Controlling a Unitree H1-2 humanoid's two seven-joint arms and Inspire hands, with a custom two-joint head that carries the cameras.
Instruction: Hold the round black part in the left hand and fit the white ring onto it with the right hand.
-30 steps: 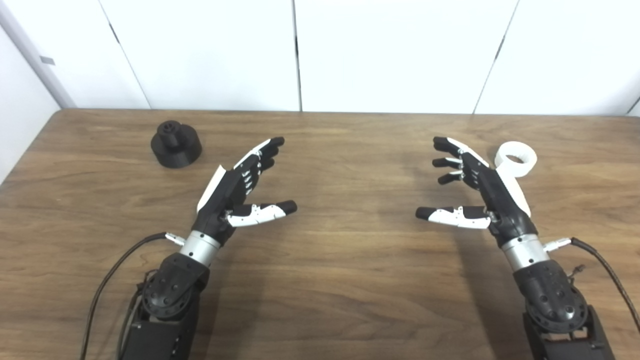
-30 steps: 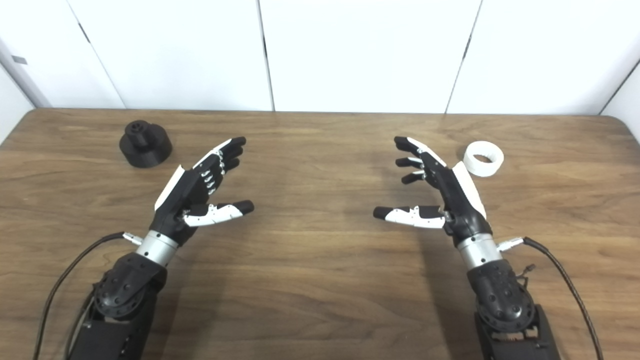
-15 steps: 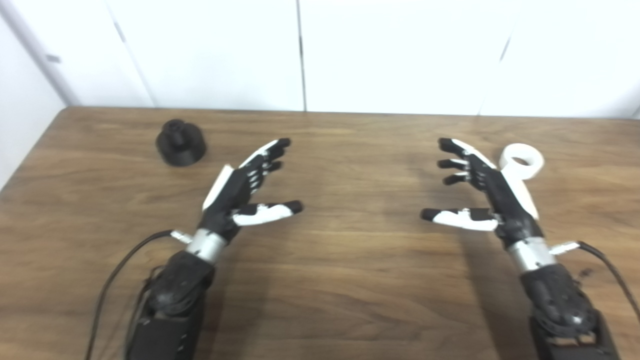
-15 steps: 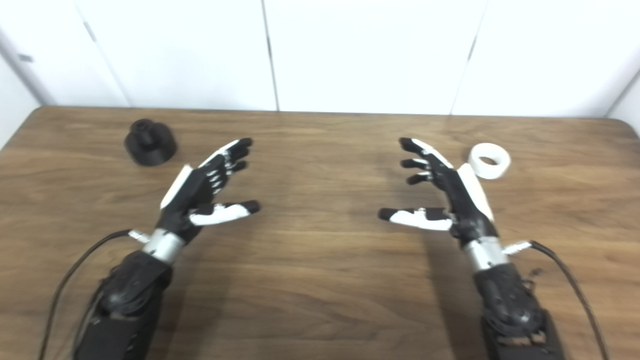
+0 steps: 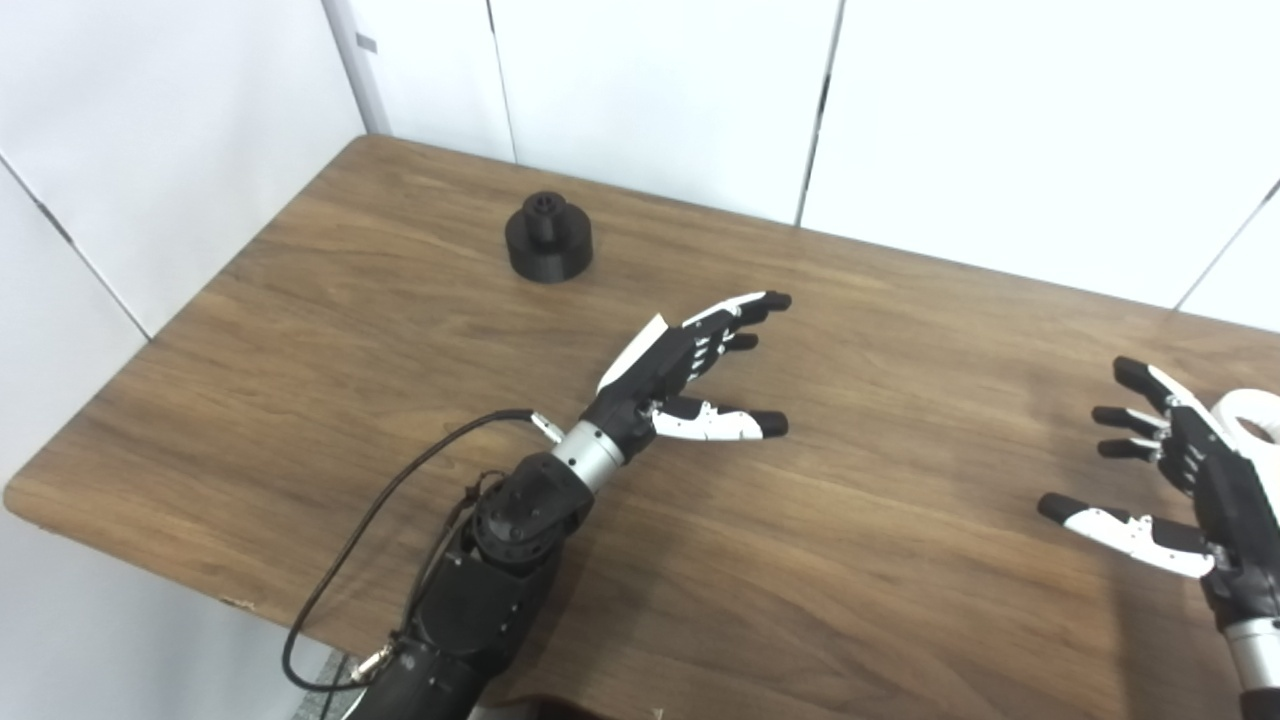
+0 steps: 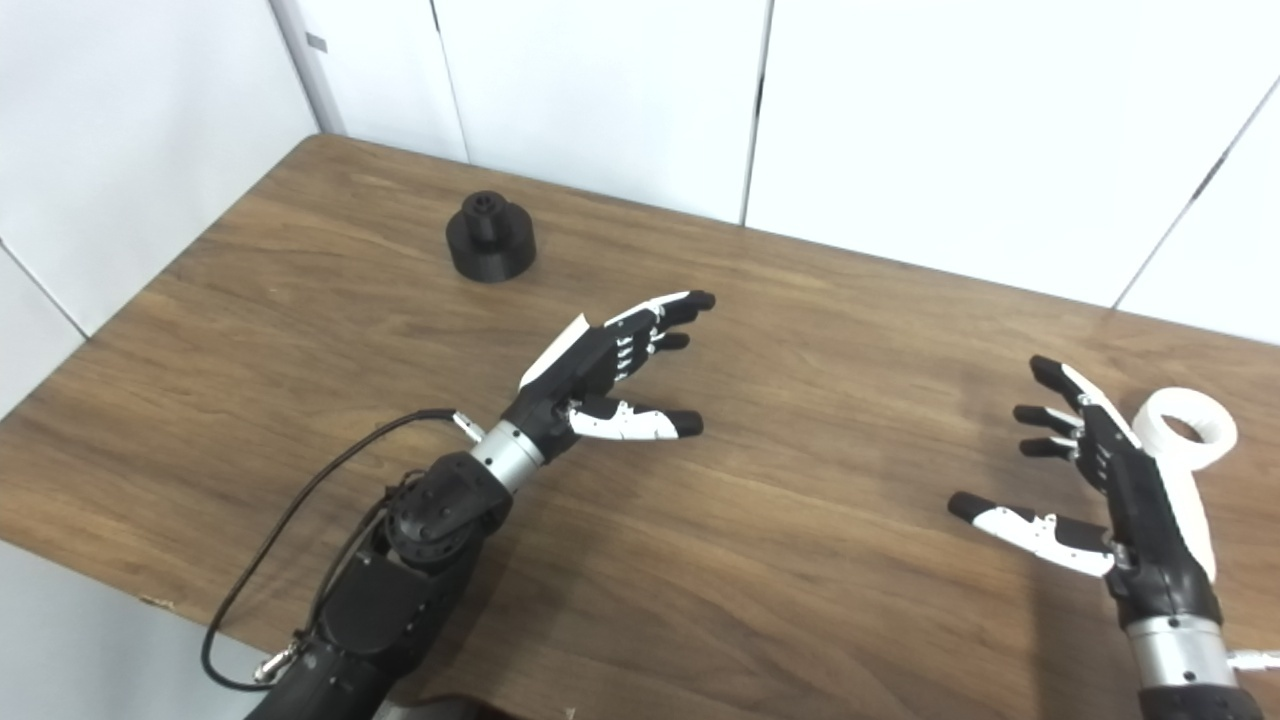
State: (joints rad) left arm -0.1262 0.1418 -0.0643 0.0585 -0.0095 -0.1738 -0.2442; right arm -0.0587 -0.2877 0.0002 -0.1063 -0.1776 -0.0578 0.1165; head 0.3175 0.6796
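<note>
The round black part [image 5: 548, 237] stands on the wooden table [image 5: 400, 330] at the far left; it is a wide disc with a small hub on top. My left hand [image 5: 690, 365] is open and empty, hovering over the table to the right of and nearer than the black part, well apart from it. The white ring [image 6: 1190, 430] lies flat on the table at the right. My right hand [image 6: 1110, 490] is open and empty, just left of the ring, with its back beside the ring.
White wall panels [image 5: 650, 90] stand behind the table and along its left side. The table's left front corner [image 5: 30, 490] and front edge are in view. A black cable [image 5: 400, 500] runs from my left wrist down off the table.
The whole picture has shifted: the camera has turned left and tilted, so the table now lies at an angle. Both hands stay open, in much the same pose.
</note>
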